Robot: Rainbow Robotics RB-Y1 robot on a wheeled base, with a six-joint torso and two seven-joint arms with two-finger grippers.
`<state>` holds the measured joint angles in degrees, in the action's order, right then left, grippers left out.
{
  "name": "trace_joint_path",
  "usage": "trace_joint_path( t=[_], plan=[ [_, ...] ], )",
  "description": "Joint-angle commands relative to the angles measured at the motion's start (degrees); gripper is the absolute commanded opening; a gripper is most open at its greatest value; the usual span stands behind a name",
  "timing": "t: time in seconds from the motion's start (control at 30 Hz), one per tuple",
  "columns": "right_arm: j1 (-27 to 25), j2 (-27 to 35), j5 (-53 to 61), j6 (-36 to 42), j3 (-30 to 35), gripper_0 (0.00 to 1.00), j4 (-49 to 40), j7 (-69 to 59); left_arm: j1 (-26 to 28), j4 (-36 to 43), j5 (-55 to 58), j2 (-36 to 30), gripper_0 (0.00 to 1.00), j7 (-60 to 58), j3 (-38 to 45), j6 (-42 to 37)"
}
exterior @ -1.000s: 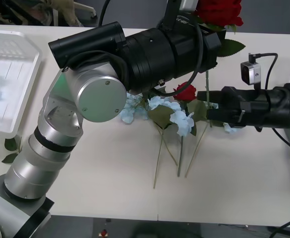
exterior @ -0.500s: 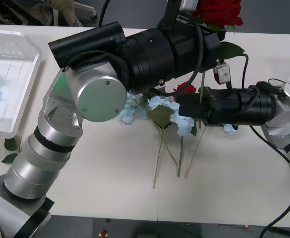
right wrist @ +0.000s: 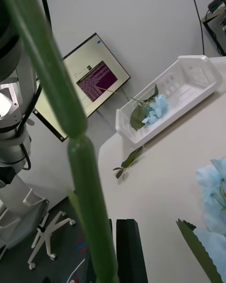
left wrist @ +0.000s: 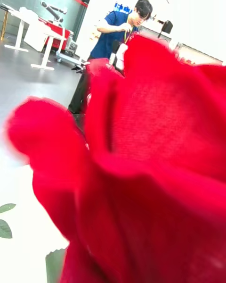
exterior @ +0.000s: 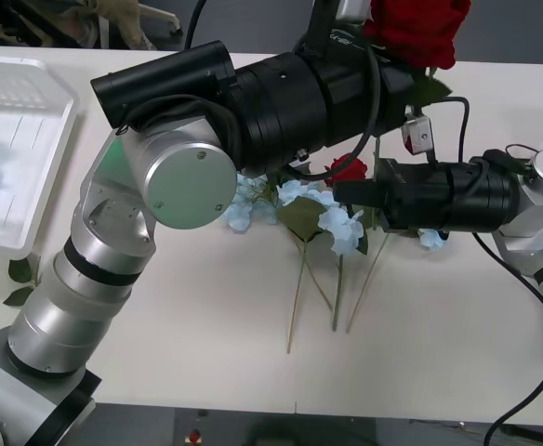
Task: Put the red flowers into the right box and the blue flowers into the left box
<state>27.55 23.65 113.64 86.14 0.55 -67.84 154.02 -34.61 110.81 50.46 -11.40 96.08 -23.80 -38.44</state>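
Left box (exterior: 30,177): far out to the left of both arms, at the table's edge; 1 blue cluster (right wrist: 154,109) already lies inside it.
Left gripper (exterior: 397,70): reaches across the middle of the table. A red rose (exterior: 413,26) sits right at its tip, so it looks to be holding that rose, though I cannot see its fingers. Compared with a second ago the rose head sits a little higher.
Blue flowers (exterior: 332,218): on the table just below the left arm, heads bunched, 3 thin stems fanning toward the near edge. These have not shifted.
Second red rose (exterior: 349,171): beside the blue heads, just in front of the right arm's tip.
Right gripper (exterior: 346,193): 1 second ago it was already about where it is now, level with the pile. A green stem (right wrist: 70,137) crosses close before its camera. I cannot tell whether its fingers are wide or closed.
Meaning: my guess is a pick or a handover of a red rose comes next; the right box is not visible to me.
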Motion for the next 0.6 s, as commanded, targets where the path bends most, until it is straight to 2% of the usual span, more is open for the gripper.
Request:
trace_joint_path(
  t=[0.03, 0.43, 0.6],
  plan=[
    [2.24, -0.09, -0.17, -0.36, 0.59, 0.00, -1.94, 0.98, -2.30, 0.98, -0.10, -0.20, 1.00, 1.39, 0.42, 0.56],
    [2.59, 0.61, -1.49, -0.18, 1.82, 0.00, -1.94, 0.98, -2.30, 0.98, -0.10, -0.20, 1.00, 1.39, 0.42, 0.56],
    [3.21, 1.67, -6.15, 2.01, 5.34, 0.00, -2.03, 0.98, -2.30, 0.98, -0.10, -0.20, 1.00, 1.39, 0.42, 0.56]
  ],
)
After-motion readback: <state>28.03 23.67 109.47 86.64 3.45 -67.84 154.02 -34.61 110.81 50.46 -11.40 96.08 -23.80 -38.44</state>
